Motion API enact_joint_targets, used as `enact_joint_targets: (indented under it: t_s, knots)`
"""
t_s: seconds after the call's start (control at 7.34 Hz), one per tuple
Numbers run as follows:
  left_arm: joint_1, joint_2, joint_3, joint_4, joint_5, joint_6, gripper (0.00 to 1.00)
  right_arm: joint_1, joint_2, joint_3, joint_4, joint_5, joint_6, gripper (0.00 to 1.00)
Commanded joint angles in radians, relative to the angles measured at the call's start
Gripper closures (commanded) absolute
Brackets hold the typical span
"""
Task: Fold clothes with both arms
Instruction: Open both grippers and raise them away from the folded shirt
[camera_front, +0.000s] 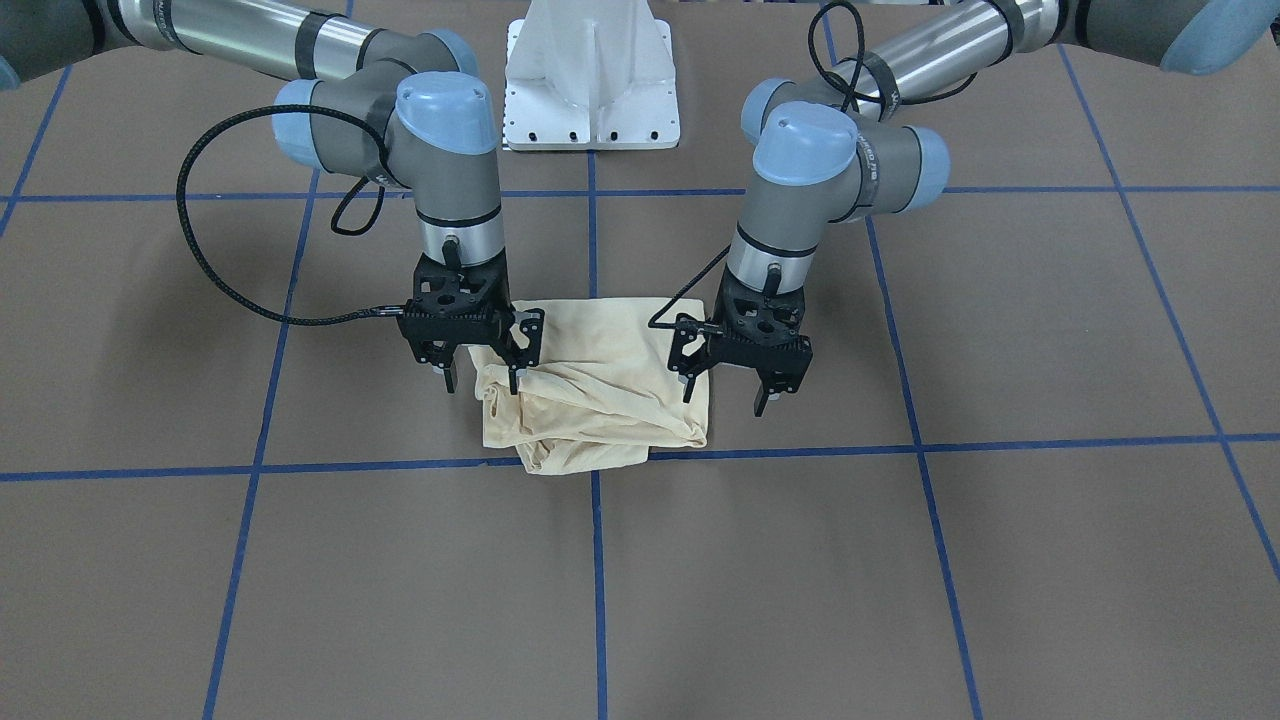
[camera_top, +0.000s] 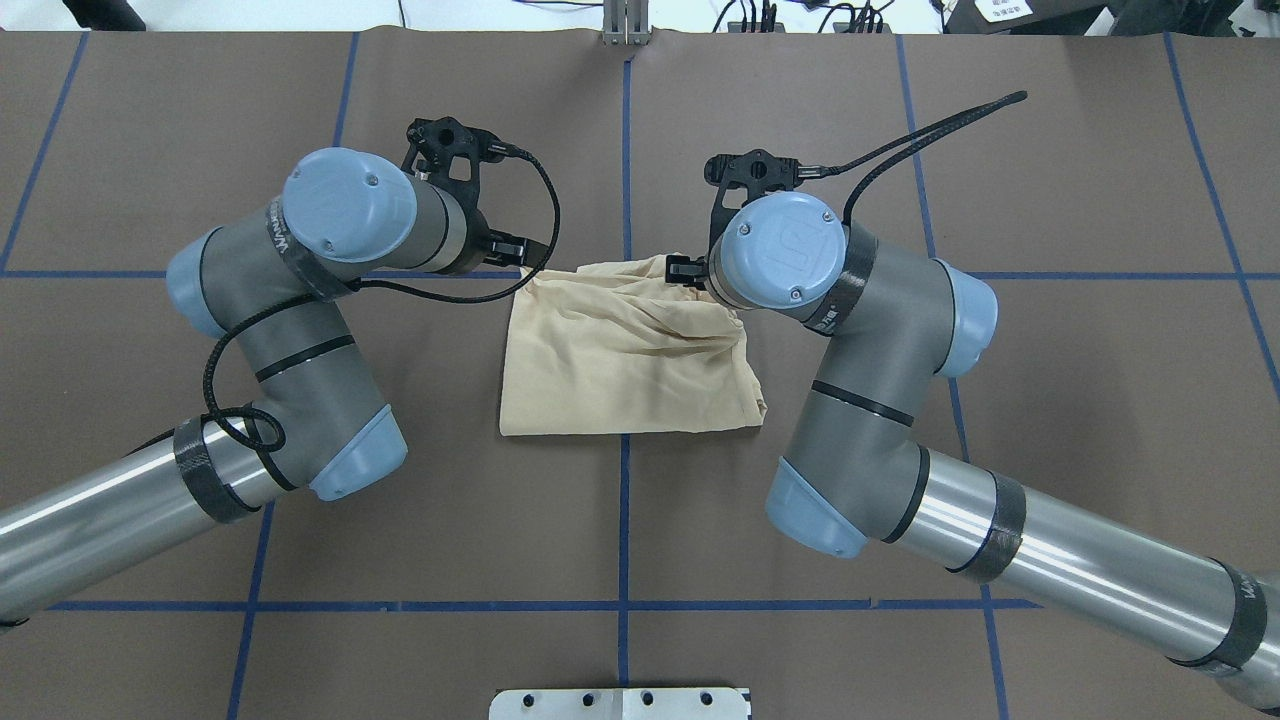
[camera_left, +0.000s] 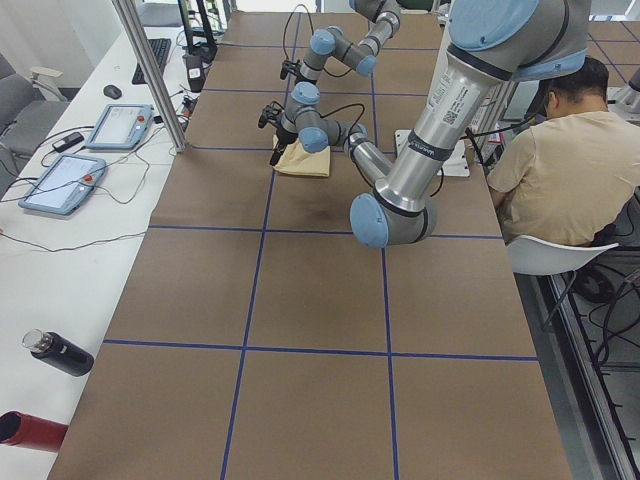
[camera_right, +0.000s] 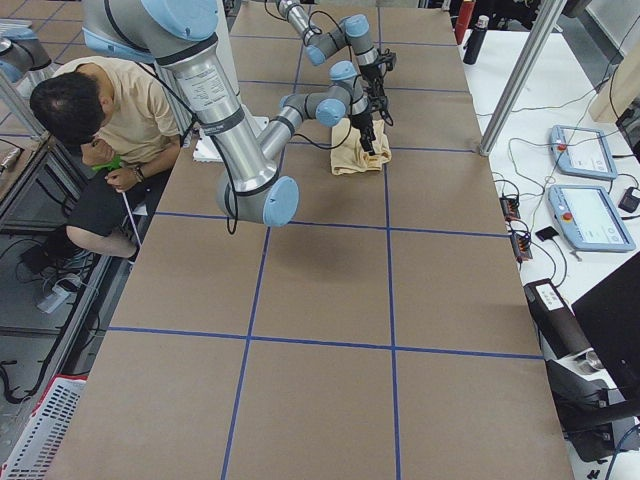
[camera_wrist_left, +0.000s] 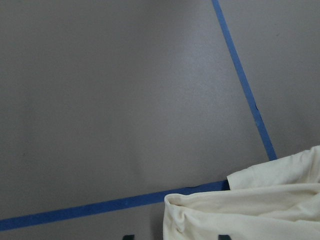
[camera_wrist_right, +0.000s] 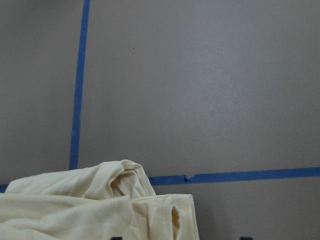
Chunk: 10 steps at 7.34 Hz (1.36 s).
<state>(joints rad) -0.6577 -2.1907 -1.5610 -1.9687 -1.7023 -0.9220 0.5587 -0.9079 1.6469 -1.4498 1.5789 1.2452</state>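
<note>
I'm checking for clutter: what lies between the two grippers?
Only the folded cream T-shirt, on the brown table, lies between the right gripper and the left gripper. The front-facing view shows it best.

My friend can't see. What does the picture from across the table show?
A crumpled, folded cream shirt lies on a brown table. The right end effector and left end effector hang open over its two side edges.

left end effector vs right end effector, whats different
The right end effector hangs by the T-shirt's bunched side, the left end effector by its smoother side. Seen from overhead, the right wrist covers a shirt corner; the left wrist sits clear. Both are open, pointing down.
</note>
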Motion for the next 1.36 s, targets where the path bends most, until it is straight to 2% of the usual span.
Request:
enact_joint_targets:
  t_s: [0.0, 0.14, 0.41, 0.68, 0.82, 0.95, 1.23]
  knots:
    - [-0.022, 0.034, -0.025, -0.001, -0.048, 0.054, 0.00, -0.063, 0.026, -0.008, -0.004, -0.014, 0.043, 0.00]
    - [-0.022, 0.040, -0.034, -0.001, -0.048, 0.054, 0.00, -0.112, 0.021, -0.019, -0.006, -0.099, 0.057, 0.02]
    - [-0.022, 0.040, -0.033, -0.001, -0.048, 0.054, 0.00, -0.138, 0.021, -0.038, -0.053, -0.138, -0.024, 0.52]
    - [-0.022, 0.042, -0.034, -0.001, -0.048, 0.051, 0.00, -0.120, 0.029, -0.041, -0.064, -0.158, -0.240, 0.55]
    - [-0.022, 0.042, -0.034, -0.001, -0.048, 0.048, 0.00, -0.118, 0.034, -0.047, -0.063, -0.158, -0.242, 0.57]
    - [-0.022, 0.042, -0.034, -0.001, -0.048, 0.048, 0.00, -0.118, 0.038, -0.079, -0.057, -0.161, -0.230, 0.71]
    - [-0.022, 0.043, -0.034, -0.001, -0.048, 0.048, 0.00, -0.085, 0.089, -0.160, -0.050, -0.162, -0.231, 0.89]
